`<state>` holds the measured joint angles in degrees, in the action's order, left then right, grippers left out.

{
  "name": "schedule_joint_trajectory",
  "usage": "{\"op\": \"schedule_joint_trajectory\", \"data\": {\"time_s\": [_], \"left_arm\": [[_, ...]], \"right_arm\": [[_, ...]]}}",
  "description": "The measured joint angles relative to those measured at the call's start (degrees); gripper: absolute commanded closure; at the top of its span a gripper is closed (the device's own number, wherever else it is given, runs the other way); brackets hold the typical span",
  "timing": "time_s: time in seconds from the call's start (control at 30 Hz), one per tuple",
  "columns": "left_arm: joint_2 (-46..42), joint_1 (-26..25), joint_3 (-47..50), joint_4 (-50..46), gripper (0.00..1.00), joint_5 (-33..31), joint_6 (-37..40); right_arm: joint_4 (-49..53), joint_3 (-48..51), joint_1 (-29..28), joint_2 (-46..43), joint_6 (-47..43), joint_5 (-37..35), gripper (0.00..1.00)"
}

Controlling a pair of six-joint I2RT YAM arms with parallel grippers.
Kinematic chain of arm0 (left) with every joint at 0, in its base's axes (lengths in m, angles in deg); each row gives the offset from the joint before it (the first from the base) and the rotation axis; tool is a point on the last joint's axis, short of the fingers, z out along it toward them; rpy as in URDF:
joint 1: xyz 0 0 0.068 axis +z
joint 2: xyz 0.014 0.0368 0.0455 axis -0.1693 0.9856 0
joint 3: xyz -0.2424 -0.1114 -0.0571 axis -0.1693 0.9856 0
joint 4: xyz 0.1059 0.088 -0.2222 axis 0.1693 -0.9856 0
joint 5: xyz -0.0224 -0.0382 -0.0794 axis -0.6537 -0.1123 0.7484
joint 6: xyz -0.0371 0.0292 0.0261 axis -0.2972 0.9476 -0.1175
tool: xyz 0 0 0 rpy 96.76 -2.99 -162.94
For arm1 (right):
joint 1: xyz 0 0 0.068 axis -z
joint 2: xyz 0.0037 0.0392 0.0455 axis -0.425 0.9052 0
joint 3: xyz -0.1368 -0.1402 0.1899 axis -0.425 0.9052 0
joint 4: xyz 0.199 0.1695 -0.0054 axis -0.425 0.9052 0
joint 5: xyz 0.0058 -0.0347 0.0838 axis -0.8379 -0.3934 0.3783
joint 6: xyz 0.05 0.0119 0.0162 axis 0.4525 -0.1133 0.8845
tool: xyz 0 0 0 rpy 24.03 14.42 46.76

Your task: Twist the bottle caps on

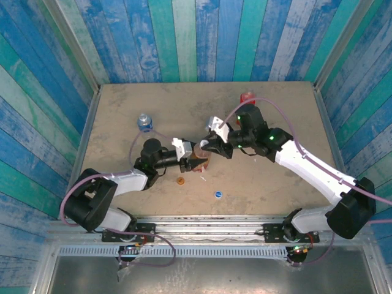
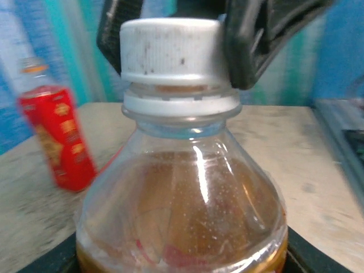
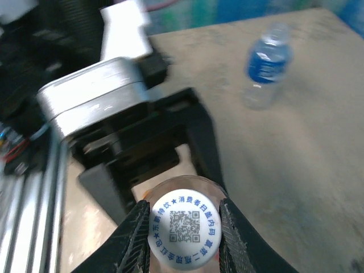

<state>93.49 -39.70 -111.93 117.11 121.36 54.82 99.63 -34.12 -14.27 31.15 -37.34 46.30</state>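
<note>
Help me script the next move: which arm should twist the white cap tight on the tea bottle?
Right looks better placed. The right gripper clamps the white cap from both sides atop the neck, so it can turn it. The left gripper grips the tea bottle by its body, steadying it upright.

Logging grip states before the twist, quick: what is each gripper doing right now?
Left gripper: shut on the amber-brown plastic tea bottle.
Right gripper: shut on the small round white plastic screw cap sitting on that bottle's neck.

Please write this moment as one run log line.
left gripper: holds tea bottle | right gripper: grips white cap on bottle neck | orange cap, blue cap: on table
</note>
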Motion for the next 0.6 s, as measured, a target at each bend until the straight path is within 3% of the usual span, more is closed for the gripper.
{"op": "schedule_joint_trajectory", "data": {"time_s": [0.23, 0.3, 0.37, 0.47, 0.6], "left_arm": [[2.58, -4.66, -4.70, -0.92, 0.56, -23.50, 3.85], [3.45, -5.92, -5.92, -1.11, 0.55, -28.20, 5.22], [3.69, -6.58, -6.19, -1.44, 0.55, -30.60, 6.05], [3.69, -6.67, -6.56, -2.43, 0.55, -31.01, 6.40], [3.69, -2.64, -6.54, -0.15, 0.56, -24.83, 3.52]], "right_arm": [[-12.20, 3.26, -6.71, -0.04, 25.49, -30.29, 0.91], [-15.37, 4.63, -7.89, -0.07, 31.30, -36.17, 0.85], [-17.81, 5.97, -8.39, -0.07, 34.10, -38.64, 0.78], [-18.93, 6.51, -8.33, -0.04, 33.46, -38.49, 0.58], [-18.45, 7.72, -6.34, -1.29, 26.95, -30.99, 0.37]]}}
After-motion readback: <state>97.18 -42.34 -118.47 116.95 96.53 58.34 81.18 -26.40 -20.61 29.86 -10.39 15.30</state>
